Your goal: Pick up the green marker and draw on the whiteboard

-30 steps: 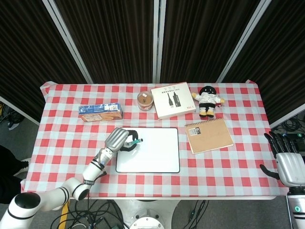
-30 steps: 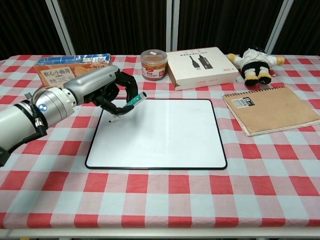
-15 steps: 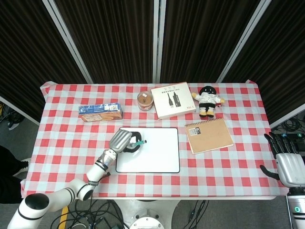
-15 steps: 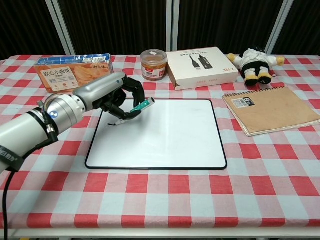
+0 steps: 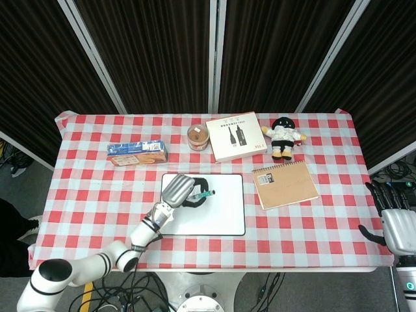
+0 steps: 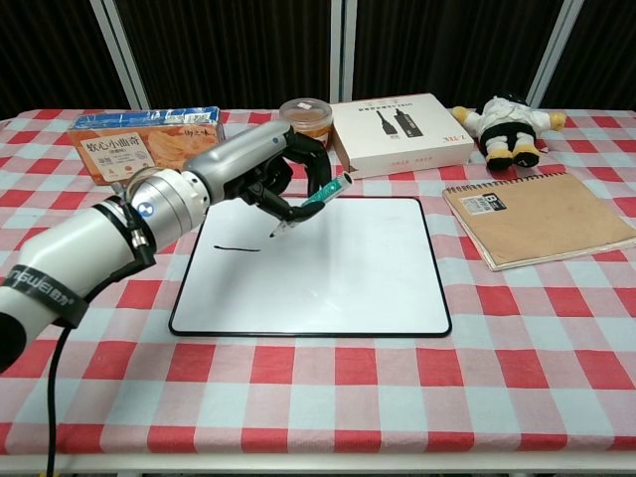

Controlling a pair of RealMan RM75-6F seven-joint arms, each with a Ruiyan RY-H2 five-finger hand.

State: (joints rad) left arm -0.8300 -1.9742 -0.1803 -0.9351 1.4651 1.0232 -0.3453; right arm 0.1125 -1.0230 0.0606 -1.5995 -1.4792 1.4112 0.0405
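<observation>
My left hand [image 6: 268, 169] [image 5: 181, 190] grips the green marker [image 6: 316, 200] [image 5: 204, 194] over the left half of the whiteboard [image 6: 328, 273] [image 5: 221, 211]. The marker slants down to the left, its tip close to the board surface. A short black line [image 6: 234, 247] runs across the board left of the tip. My right hand [image 5: 398, 221] hangs past the table's right edge in the head view, holding nothing, fingers apart.
Behind the board stand a snack box [image 6: 144, 139], a jar [image 6: 306, 111] partly hidden by my hand, and a white cable box [image 6: 400, 132]. A plush doll [image 6: 505, 124] and a brown notebook [image 6: 537, 216] lie to the right.
My left hand has carried the marker rightward across the board, leaving a short dark line behind it. The right hand has hardly moved.
</observation>
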